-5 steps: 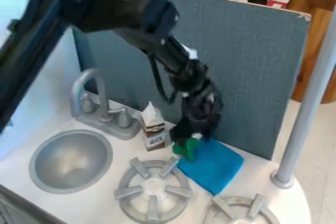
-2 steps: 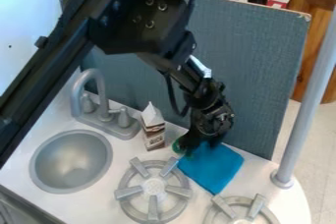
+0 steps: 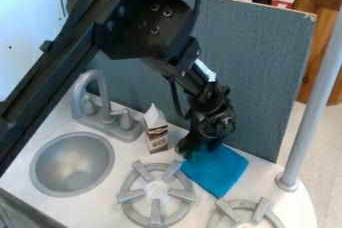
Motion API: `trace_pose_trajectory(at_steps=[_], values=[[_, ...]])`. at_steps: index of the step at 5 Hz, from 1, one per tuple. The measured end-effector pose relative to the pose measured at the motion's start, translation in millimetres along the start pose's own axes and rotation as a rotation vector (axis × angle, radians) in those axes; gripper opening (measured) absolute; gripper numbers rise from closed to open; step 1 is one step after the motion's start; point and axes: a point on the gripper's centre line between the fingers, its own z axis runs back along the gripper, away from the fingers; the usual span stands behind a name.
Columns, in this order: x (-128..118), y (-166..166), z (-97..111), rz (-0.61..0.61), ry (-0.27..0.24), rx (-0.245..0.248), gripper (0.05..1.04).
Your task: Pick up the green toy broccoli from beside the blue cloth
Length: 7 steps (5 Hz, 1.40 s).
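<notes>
A green thing [image 3: 179, 149], mostly hidden, lies right at the lower end of the black pincer [image 3: 192, 150], just below and right of the middle of the frame. Only small bits of green show beside and under the pincer, at the upper left edge of a blue cloth [image 3: 217, 171]. I cannot tell whether the pincer is spread, pressed together or pinching the green thing. The cloth lies flat on the white counter [image 3: 179, 220], its lower corner pointing toward the bottom of the frame.

Just left of the pincer stands a brown and white carton [image 3: 157, 136] with a peaked top. Below the carton and left of the cloth is a grey burner grate [image 3: 125, 196] with raised bars; a second grate [image 3: 226, 210] is partly cut off by the bottom edge. Farther left are a round grey sink [image 3: 51, 171] and, above it, a grey faucet [image 3: 101, 96] with two handles. The black arm [image 3: 63, 66] slants from the left edge over the upper left. A blue-grey panel [image 3: 264, 57] stands behind the counter, and a grey pole [image 3: 309, 99] rises at the right.
</notes>
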Motion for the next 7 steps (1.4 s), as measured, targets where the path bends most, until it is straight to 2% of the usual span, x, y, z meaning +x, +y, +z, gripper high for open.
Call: trace_pose_trajectory(at_steps=[2, 3, 4, 6, 7], values=[[5, 15, -11, -0.026, -0.044, 0.118, 1.001], [7, 16, -20, -0.02, -0.058, 0.158, 1.0], [7, 15, -23, -0.022, -0.053, 0.175, 0.95], [7, 33, -28, -0.047, -0.025, 0.181, 0.423], [7, 41, -28, -0.07, -0.008, 0.175, 0.304]])
